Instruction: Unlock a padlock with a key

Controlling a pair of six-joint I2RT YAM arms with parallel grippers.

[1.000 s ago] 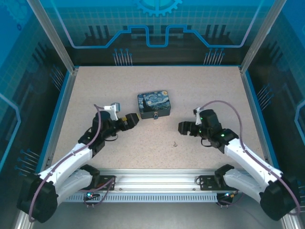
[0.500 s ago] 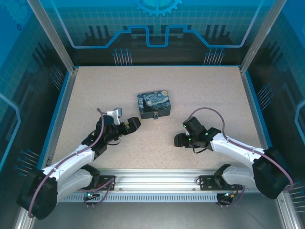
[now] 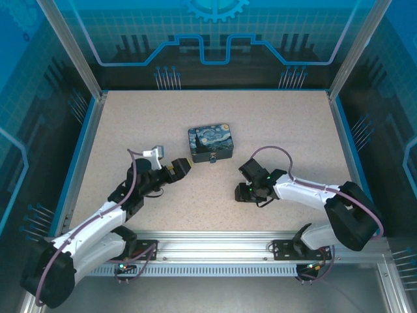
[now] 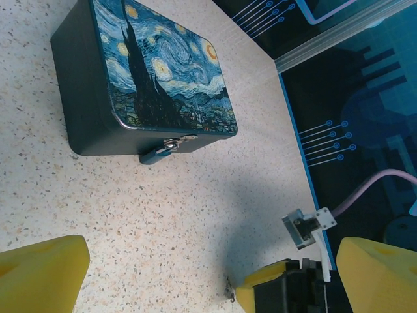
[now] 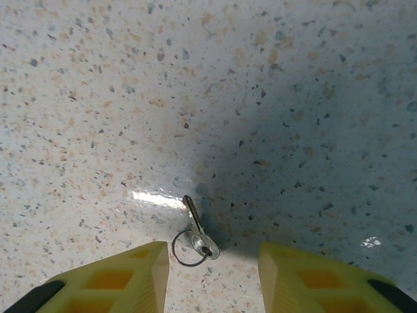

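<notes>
The key [image 5: 199, 229], thin grey metal on a small wire ring, lies flat on the speckled table. My right gripper [image 5: 212, 280] hovers open just over it, a yellow finger on each side and nothing held. The key [image 4: 229, 297] also lies beside one right-arm fingertip [image 4: 267, 292]. The padlock [image 4: 161, 151], tiny and dark, hangs from the hasp on the front of the swirly-painting box [image 4: 156, 72]. My left gripper [image 4: 208, 280] is open and empty, a short way in front of the box. From above, the left gripper [image 3: 185, 167] sits left of the padlock [image 3: 213, 158], and the right gripper [image 3: 240, 193] is below the box [image 3: 210, 143].
The speckled table [image 3: 287, 130] is walled by blue panels and aluminium posts. A metal rail [image 3: 215, 244] runs along the near edge by the arm bases. The right arm's cable [image 3: 273, 151] loops above its wrist.
My right gripper has swung left and lowered over the key, which showed bare on the table a second ago. My left gripper has shifted only slightly near the box.
</notes>
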